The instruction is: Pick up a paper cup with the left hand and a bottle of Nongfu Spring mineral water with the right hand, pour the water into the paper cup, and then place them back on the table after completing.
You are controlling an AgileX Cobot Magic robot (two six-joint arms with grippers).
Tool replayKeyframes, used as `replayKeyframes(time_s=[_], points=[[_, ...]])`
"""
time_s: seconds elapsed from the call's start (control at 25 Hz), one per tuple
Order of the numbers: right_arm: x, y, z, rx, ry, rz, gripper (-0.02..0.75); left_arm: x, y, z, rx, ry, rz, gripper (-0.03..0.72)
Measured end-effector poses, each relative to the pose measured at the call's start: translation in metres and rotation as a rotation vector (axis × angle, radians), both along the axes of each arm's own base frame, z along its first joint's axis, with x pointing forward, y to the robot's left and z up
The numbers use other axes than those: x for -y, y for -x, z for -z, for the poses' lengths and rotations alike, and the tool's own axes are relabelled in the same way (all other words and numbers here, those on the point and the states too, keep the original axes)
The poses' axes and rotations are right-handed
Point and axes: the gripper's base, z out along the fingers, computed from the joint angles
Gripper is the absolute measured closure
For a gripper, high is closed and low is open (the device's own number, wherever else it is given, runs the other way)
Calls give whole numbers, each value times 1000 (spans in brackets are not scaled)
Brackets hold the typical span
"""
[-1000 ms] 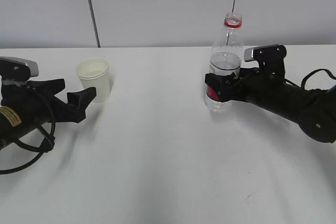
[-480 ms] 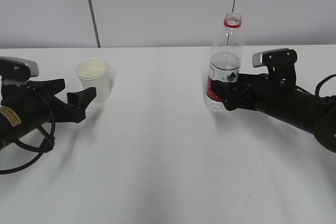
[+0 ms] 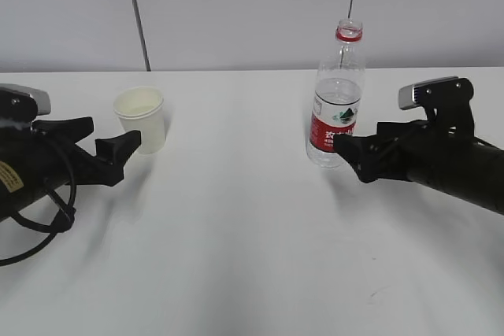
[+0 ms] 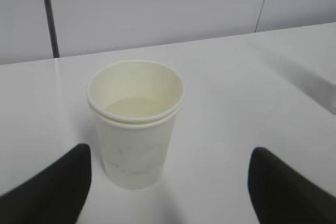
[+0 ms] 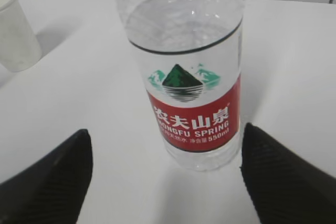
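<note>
The white paper cup (image 3: 142,120) stands upright on the white table (image 3: 236,257) at the left. My left hand's gripper (image 3: 114,135) is open just short of it, touching nothing. In the left wrist view the cup (image 4: 135,124) stands beyond the wide-open gripper (image 4: 169,153), nearer its left finger. The uncapped Nongfu Spring bottle (image 3: 337,108), with a red label, stands upright on the table. Clear water (image 5: 184,30) fills it to above the label. My right hand's gripper (image 3: 358,145) is open just to the right of the bottle (image 5: 194,77). Its fingers (image 5: 58,177) are apart on both sides.
A grey panelled wall (image 3: 252,13) rises behind the table's far edge. The left arm's black cables (image 3: 47,218) hang in a loop at the left. The paper cup also shows at the top left of the right wrist view (image 5: 16,32).
My right gripper has drawn back off the bottle to the right, leaving the bottle standing. My left gripper has drawn back slightly to the left from the cup.
</note>
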Motion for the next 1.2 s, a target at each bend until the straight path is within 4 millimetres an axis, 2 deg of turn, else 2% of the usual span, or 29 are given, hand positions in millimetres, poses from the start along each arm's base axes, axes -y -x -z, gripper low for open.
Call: replayKeyframes(time_s=[0.12, 0.32, 0.64, 1.04, 1.2], points=[[3, 11, -11, -13, 31, 11, 90, 0, 3, -8, 20, 2, 2, 130], [8, 23, -40, 2, 74, 44, 101, -1, 5, -27, 53, -8, -4, 130], [18, 41, -84, 37, 139, 107, 174, -9, 15, -51, -69, -82, -60, 130], [40, 25, -131, -167, 307, 314, 184, -23, 31, -82, -230, -119, -188, 133], [46, 21, -153, -273, 302, 412, 184, -31, 36, -98, -340, -175, -273, 153]])
